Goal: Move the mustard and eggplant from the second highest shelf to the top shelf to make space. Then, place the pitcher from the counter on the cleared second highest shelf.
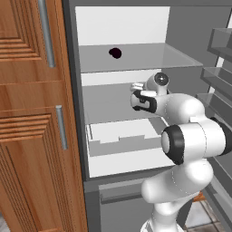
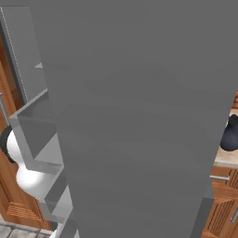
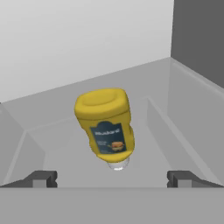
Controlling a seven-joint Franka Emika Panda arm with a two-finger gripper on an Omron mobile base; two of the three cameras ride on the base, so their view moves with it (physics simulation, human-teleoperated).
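Observation:
The mustard (image 3: 106, 124), a yellow bottle with a blue label, rests on the second highest shelf (image 3: 175, 131), its pale cap end pointing toward my fingers. My gripper (image 3: 113, 179) is open just short of the bottle, a fingertip (image 3: 41, 179) on each side. From the left base view the gripper (image 1: 136, 90) reaches in over the second highest shelf (image 1: 104, 106) and the hand hides the mustard. The dark eggplant (image 1: 115, 53) sits on the top shelf (image 1: 154, 56). The pitcher (image 2: 230, 135) stands on the counter (image 2: 226, 160).
The open fridge door (image 2: 139, 116) fills most of the right base view. Door shelves (image 1: 217, 77) line the right side. A white bin (image 1: 122, 140) lies below the second shelf. Wooden cabinet doors (image 1: 31, 113) stand left of the fridge.

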